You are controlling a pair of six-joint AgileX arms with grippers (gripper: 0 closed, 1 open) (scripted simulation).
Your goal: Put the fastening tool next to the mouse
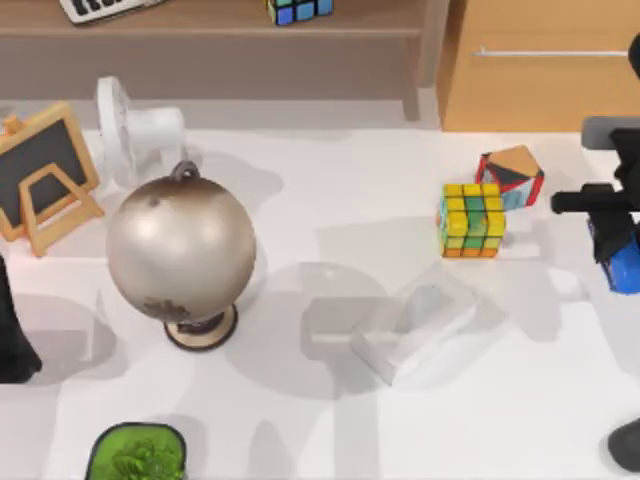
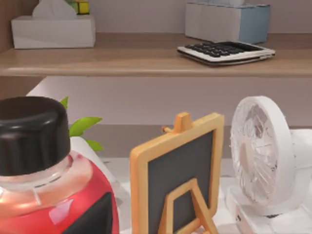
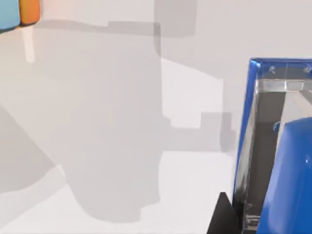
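The right gripper (image 1: 612,232) at the table's right edge is closed on the blue fastening tool (image 1: 624,268). Below it, at the table's near right corner, lies the grey mouse (image 1: 627,445). Left of the tool stands a yellow puzzle cube (image 1: 472,220). The left arm (image 1: 12,335) sits far off at the left edge.

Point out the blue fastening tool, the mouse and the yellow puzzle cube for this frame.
fastening tool (image 1: 622,262): top view, its blue body at the right edge, below the right arm.
mouse (image 1: 627,443): top view, the dark rounded part showing at the lower right edge.
yellow puzzle cube (image 1: 472,219): top view, its top face.
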